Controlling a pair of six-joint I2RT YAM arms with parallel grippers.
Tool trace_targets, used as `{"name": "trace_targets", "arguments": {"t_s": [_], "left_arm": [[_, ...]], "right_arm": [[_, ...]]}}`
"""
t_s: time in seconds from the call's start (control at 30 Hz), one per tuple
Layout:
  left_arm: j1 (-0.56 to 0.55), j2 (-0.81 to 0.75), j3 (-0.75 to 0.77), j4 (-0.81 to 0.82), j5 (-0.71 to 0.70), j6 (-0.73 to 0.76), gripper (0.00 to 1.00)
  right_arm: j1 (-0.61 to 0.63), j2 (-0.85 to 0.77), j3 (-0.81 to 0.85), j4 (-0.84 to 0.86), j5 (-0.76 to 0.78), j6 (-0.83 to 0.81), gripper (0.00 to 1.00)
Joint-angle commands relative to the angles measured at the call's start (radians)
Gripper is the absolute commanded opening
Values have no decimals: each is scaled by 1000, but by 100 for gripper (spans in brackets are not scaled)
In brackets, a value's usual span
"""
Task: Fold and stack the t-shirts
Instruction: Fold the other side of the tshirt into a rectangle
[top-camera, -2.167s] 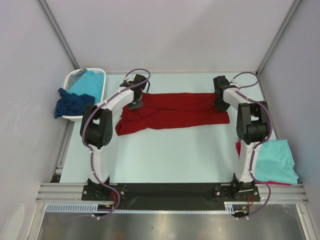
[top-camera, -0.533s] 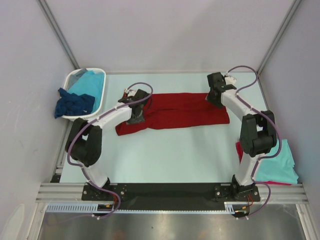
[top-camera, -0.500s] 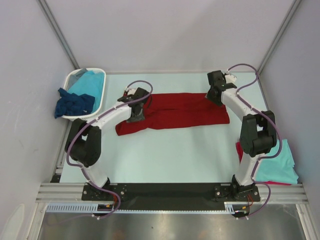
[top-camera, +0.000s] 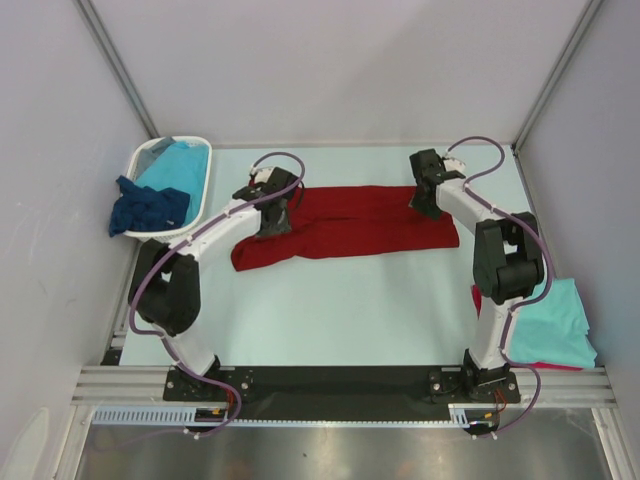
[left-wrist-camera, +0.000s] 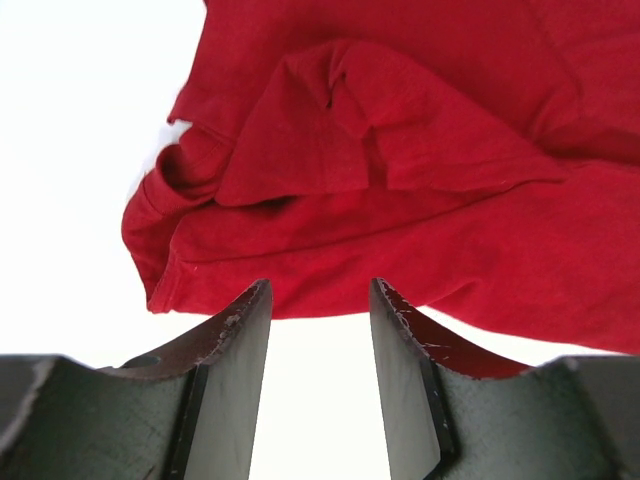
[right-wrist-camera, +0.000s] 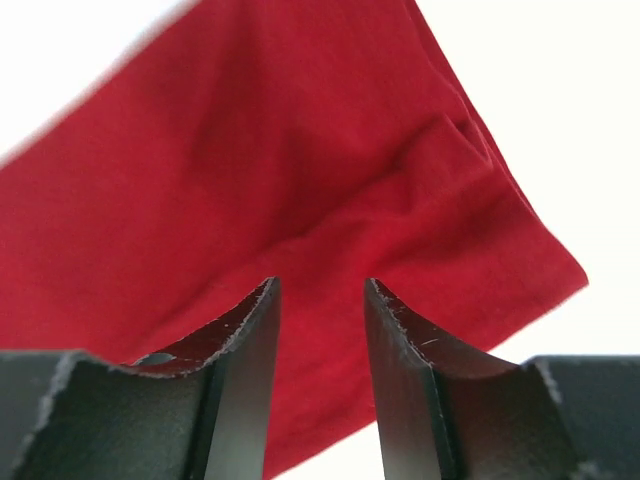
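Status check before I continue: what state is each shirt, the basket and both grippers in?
dark red t-shirt: lying in a long folded band, left end bunched
left gripper: open, empty, at that shirt's edge
right gripper: open, empty, above that shirt
turquoise t-shirt: folded, on top of another red t-shirt
basket: upright, turquoise cloth inside
navy t-shirt: crumpled, draped over the basket's rim
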Motion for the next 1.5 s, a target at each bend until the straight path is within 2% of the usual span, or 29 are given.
{"name": "trace_targets", "arguments": {"t_s": [0.0, 0.33, 0.47, 0.73, 0.9, 1.0, 1.1, 1.2, 1.33, 1.47], "left_arm": [[-9, 0, -21, 5, 2, -20, 49], [-24, -6, -27, 6, 5, -4, 49], [-24, -23, -52, 2, 8, 0, 49], [-25, -66, -112, 3, 16, -1, 49], [-36, -77, -124, 2, 20, -3, 48], [-42, -93, -130, 3, 17, -6, 49], [-44, -106, -135, 12, 11, -7, 49], [-44, -101, -124, 22, 13, -7, 49], [-44, -51, -67, 31, 4, 0, 49], [-41, 44, 35, 31, 7, 20, 49]], "right_arm": [[3, -21, -32, 16, 5, 10, 43], [-14, 25, -20, 50, 12, -7, 43], [-34, 129, 69, 19, -9, -4, 43], [-43, 192, 126, 65, -20, -16, 43], [-46, 262, 221, 13, -20, -27, 42], [-34, 208, 183, 17, -2, -13, 41], [-10, 45, 54, 97, 23, -19, 42], [16, -53, 51, 74, 23, -30, 43], [70, -141, 73, -19, 47, -53, 43], [92, -222, -36, -18, 34, -52, 43]]}}
